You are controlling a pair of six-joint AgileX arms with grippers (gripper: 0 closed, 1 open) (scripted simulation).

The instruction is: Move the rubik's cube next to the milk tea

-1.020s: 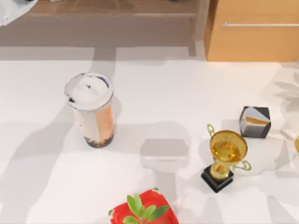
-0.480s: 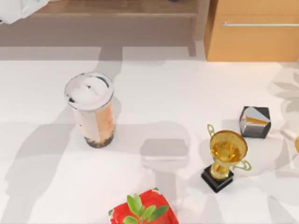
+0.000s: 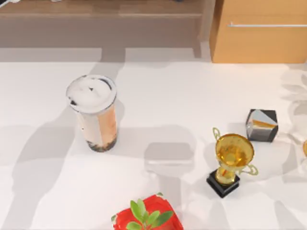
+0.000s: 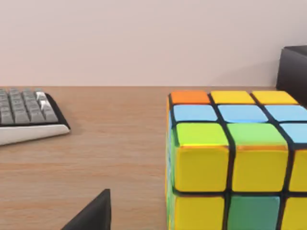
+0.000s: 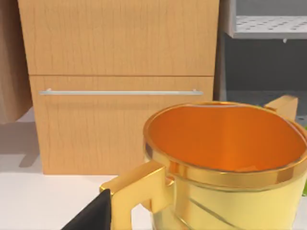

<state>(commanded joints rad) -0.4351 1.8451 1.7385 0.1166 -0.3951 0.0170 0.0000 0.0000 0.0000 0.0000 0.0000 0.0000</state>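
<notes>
- Since a second ago, the white arm at the top-left corner of the top view has nearly slipped out of sight.
- Rubik's cube (image 4: 237, 163) sits on a wooden surface near a keyboard (image 4: 26, 115), close before my left wrist camera.
- Milk tea (image 3: 94, 114) stands upright on the worktop's (image 3: 172, 96) left half.
- Tool opening: I cannot tell.

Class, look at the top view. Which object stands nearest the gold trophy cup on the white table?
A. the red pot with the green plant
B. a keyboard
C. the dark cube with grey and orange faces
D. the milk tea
C: the dark cube sits just up and to the right of the gold trophy cup, while the milk tea and the red pot stand clearly farther off.
</notes>
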